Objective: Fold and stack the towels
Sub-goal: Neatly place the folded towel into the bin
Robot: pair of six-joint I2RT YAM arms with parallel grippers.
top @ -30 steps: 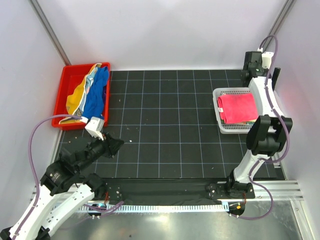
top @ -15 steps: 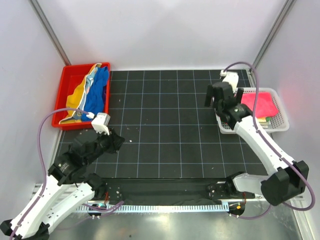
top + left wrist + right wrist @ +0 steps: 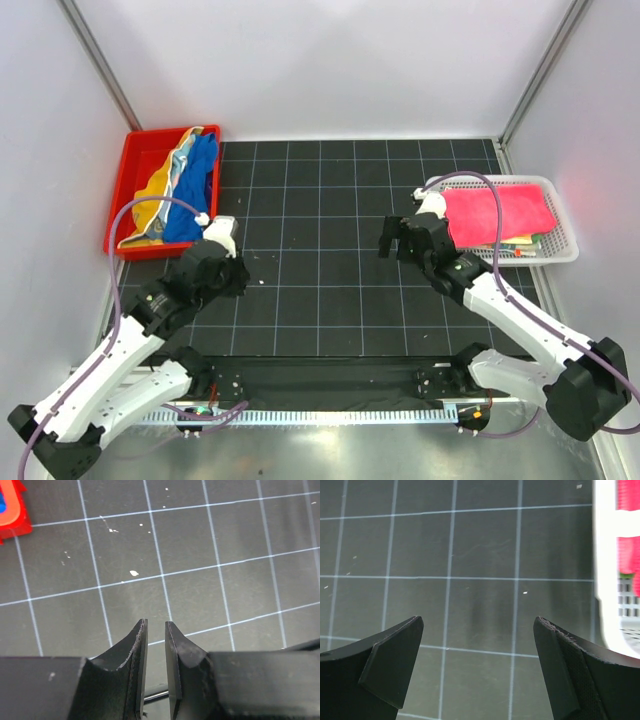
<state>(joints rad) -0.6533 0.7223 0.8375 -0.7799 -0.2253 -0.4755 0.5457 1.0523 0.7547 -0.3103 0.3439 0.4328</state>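
A folded pink-red towel (image 3: 497,213) lies on top in the white mesh basket (image 3: 560,252) at the right, with green and yellow edges (image 3: 525,241) showing beneath it. Blue (image 3: 197,190) and yellow (image 3: 152,200) towels lie crumpled in the red bin (image 3: 140,158) at the back left, with a pale strip of cloth (image 3: 181,165) between them. My left gripper (image 3: 235,277) (image 3: 156,625) hovers over bare mat below the bin, its jaws a narrow gap apart with nothing between them. My right gripper (image 3: 392,240) (image 3: 479,622) is wide open over the mat, just left of the basket (image 3: 602,580).
The black gridded mat (image 3: 320,200) covers the table between bin and basket, with small white specks (image 3: 133,573) near the left gripper. A corner of the red bin (image 3: 10,515) shows in the left wrist view. White walls close in the back and sides.
My right arm has swung down from above the basket to the mat left of it, uncovering the pink-red towel. My left gripper has shifted slightly down.
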